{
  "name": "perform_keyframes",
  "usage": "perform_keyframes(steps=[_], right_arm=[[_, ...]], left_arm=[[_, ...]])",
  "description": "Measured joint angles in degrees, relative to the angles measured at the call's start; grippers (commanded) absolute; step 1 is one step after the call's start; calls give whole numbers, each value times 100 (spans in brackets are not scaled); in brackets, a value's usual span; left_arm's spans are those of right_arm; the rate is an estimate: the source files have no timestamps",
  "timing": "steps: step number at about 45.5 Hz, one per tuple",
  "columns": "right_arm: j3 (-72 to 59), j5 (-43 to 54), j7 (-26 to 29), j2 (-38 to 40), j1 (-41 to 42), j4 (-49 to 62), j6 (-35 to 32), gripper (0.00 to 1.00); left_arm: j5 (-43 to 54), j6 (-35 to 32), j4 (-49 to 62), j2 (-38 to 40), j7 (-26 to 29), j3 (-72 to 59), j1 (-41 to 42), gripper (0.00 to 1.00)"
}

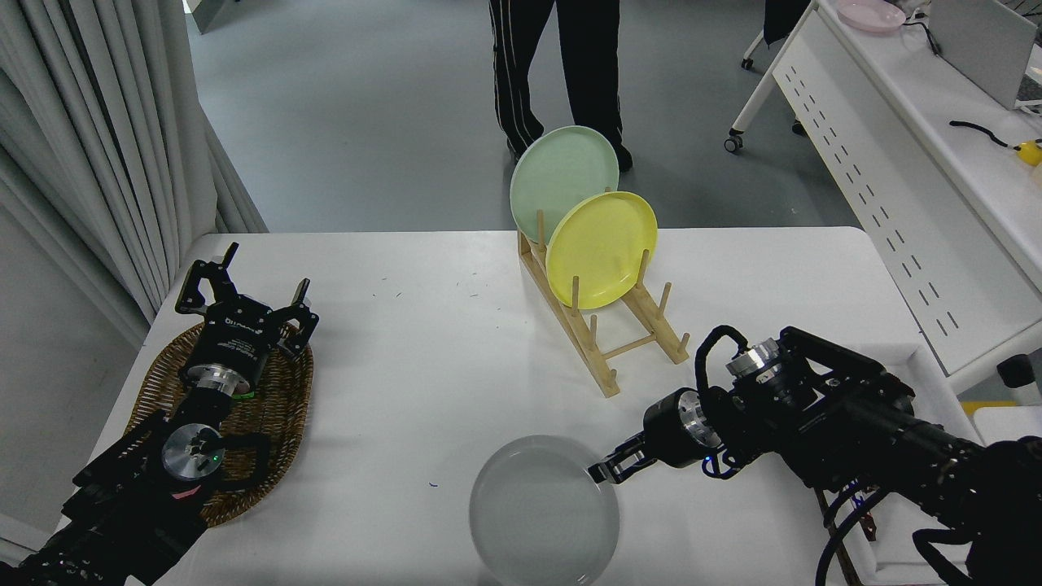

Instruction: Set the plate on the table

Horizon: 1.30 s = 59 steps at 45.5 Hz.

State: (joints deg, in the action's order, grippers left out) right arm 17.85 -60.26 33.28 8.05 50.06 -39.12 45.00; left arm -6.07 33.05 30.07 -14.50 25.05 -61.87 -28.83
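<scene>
The light grey plate (541,511) is low over the white table (423,366) near its front edge, close to flat, its lower rim cut by the picture's bottom. My right gripper (604,471) is shut on the plate's right upper rim, the arm coming in from the lower right. My left gripper (244,297) is open and parked at the lower left over a wicker basket (277,407).
A wooden rack (606,330) behind the plate holds a yellow plate (601,248) and a pale green plate (558,171) upright. A person's legs (553,65) stand beyond the table's far edge. A white perforated desk (895,146) stands at the right.
</scene>
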Motion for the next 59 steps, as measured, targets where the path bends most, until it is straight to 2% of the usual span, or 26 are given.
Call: perform_keyframes(steps=[37,38,40,41,45,48,49,59], right_arm=[[250,292,3,-143,-32,190,0,0],[254,294,1,-144,-33,190,0,9],[262,298,0,-146,-34,193,0,38],[265,299,-1,-147,-34,194,0,49],[276,305,-5,-150,-36,196,0,69],[282,306,-5,-151,-37,199,0,94],[284,307,-5,-152,-37,199,0,100],[293,312,-5,-153,-37,203,-15,100]], left_arm=[[0,0,0,0,0,0,0,100],[0,0,0,0,0,0,0,100],[0,0,0,0,0,0,0,100],[0,0,0,0,0,0,0,100],[0,0,0,0,0,0,0,100],[0,0,0,0,0,0,0,100],[0,0,0,0,0,0,0,100],[0,0,0,0,0,0,0,100]])
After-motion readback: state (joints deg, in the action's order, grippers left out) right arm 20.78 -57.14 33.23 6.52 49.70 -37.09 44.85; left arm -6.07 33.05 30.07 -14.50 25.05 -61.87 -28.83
